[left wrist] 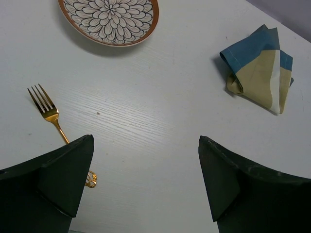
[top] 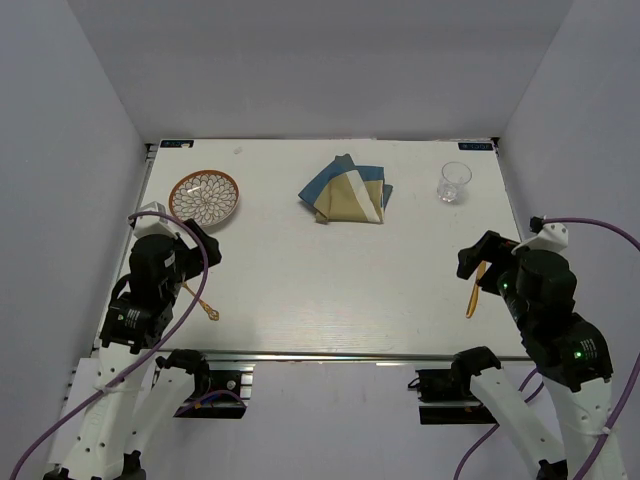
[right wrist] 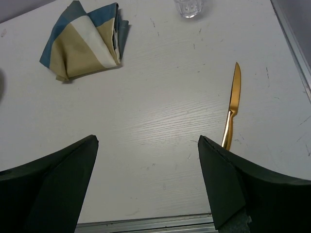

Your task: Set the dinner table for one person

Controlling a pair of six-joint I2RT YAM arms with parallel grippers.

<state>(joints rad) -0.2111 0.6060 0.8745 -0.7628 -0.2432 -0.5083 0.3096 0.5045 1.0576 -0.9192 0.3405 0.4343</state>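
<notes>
A round shallow plate with a brown rim and a white-and-dark petal pattern (top: 204, 197) sits at the far left of the large white rectangular counter with metal rail edges (top: 330, 280), its whole patterned face on show. A small clear glass tumbler (top: 453, 182) stands upright at the far right; the counter shows through it, and no contents can be made out. Between them, at the far middle, lies a folded blue, tan and white cloth (top: 347, 192).

The left wrist view cuts off the plate at its top edge, and the right wrist view does the same to the tumbler. A gold metal fork (left wrist: 48, 114) lies near the left edge, tines pointing away; part of its handle runs behind one dark finger (left wrist: 58, 174), and from above the left arm covers most of it. A gold metal knife (right wrist: 233, 104) lies near the right edge, blade pointing away, with its handle end hidden behind a finger (right wrist: 243, 184).

The left jaws stand wide apart with the end of the fork's handle seen between them, beside one finger. The right jaws also stand wide apart over bare counter, the knife just beside them. The counter spreads beneath both, its near rail close below the right jaws.
</notes>
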